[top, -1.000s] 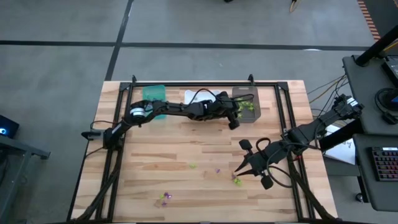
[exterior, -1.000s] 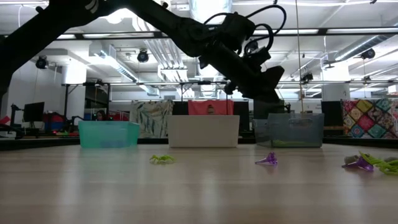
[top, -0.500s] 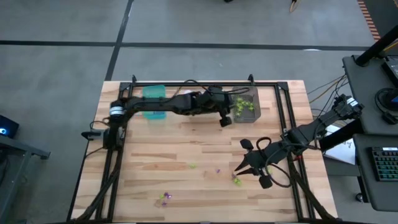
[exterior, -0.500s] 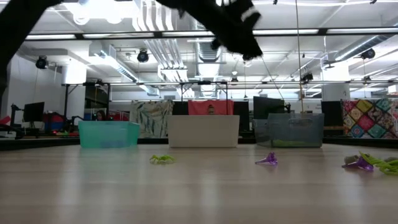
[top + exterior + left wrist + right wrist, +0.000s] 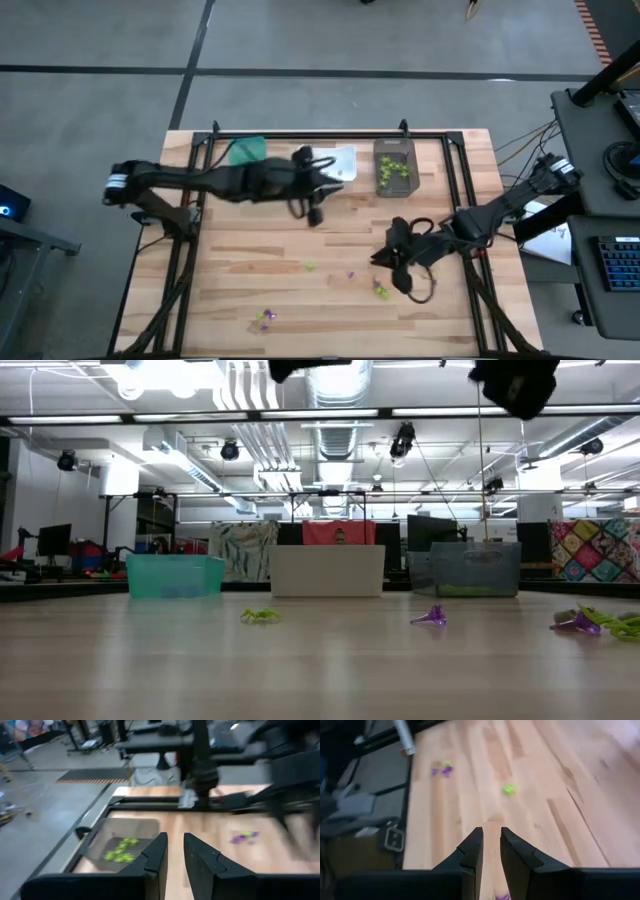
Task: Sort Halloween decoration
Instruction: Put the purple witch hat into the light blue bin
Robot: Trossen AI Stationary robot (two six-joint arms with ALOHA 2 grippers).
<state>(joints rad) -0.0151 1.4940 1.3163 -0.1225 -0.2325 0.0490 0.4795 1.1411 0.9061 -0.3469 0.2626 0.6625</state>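
The Halloween decoration is tiny trinkets scattered on the wooden table: a green one (image 5: 310, 266), a purple one (image 5: 350, 273), a green one (image 5: 381, 291) and a purple-and-yellow pair (image 5: 265, 318). More green ones lie in the brown bin (image 5: 395, 168). My left gripper (image 5: 330, 180) hangs high in front of the white bin (image 5: 342, 163). Its fingers (image 5: 159, 851) stand a narrow gap apart with nothing between them. My right gripper (image 5: 378, 260) hovers over the table just right of the purple trinket. It slants down, its fingers (image 5: 475, 845) narrowly apart and empty.
A teal bin (image 5: 247, 150), partly under my left arm, stands at the far edge left of the white one. A black frame (image 5: 300, 133) runs along the table's far edge and sides. Bare wood lies between the bins and the trinkets.
My left gripper has drawn back from above the brown bin toward the table's left edge and has risen. It has gone out of the low view's middle. My right gripper has rolled about its own axis and sunk a little, staying near the purple and green trinkets.
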